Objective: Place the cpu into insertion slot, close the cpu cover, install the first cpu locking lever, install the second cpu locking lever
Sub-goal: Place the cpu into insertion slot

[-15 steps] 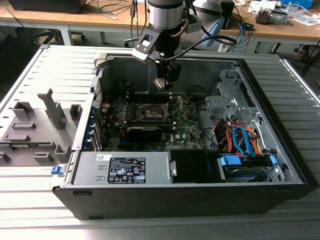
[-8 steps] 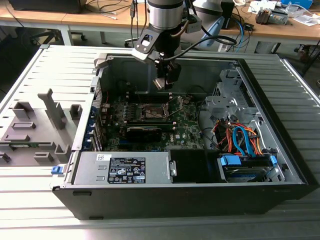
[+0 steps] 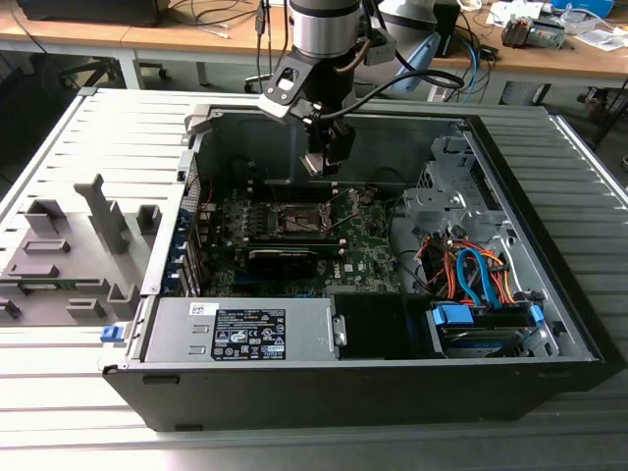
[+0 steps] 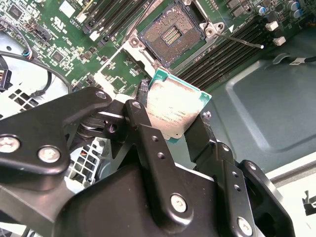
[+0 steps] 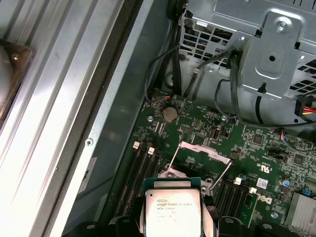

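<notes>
My gripper (image 4: 173, 124) is shut on the cpu (image 4: 175, 106), a small square chip with a dull silver top and a green rim. Black fingers (image 4: 143, 123) clamp two opposite edges of it. In the exterior view the gripper (image 3: 321, 165) hangs inside the open computer case, a little above and behind the insertion slot (image 3: 294, 218). The second wrist view shows the insertion slot (image 4: 170, 33) open and bare, with its pin field exposed. The silvery cpu cover (image 5: 205, 149) stands raised beyond the held cpu (image 5: 173, 210). A thin locking lever (image 4: 242, 42) sticks out free beside the slot.
The motherboard (image 3: 363, 245) lies on the case floor, with a long black card (image 3: 285, 257) just in front of the slot. A metal drive cage (image 3: 446, 201) and orange and blue cables (image 3: 471, 275) fill the exterior view's right. A grey fixture (image 3: 69, 255) sits outside, to the left.
</notes>
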Robot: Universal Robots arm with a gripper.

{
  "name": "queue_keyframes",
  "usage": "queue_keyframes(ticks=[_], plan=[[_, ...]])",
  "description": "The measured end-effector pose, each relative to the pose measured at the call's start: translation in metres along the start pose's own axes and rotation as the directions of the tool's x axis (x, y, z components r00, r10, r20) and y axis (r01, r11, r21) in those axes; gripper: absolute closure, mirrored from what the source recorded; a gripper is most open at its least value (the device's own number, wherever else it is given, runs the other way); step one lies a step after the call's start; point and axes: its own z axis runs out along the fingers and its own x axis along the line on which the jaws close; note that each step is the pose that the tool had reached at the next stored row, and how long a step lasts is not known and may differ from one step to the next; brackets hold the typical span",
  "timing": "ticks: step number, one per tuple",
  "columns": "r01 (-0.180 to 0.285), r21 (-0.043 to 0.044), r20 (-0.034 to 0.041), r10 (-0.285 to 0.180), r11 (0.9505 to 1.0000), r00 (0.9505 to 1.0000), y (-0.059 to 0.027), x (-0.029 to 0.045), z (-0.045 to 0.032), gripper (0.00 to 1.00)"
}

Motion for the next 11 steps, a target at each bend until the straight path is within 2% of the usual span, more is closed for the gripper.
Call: queue_keyframes(ticks=[11], plan=[[-0.013, -0.0002, 0.0012, 0.013, 0.9999, 0.9999, 0.0000, 0.0000, 0.0000, 0.46]])
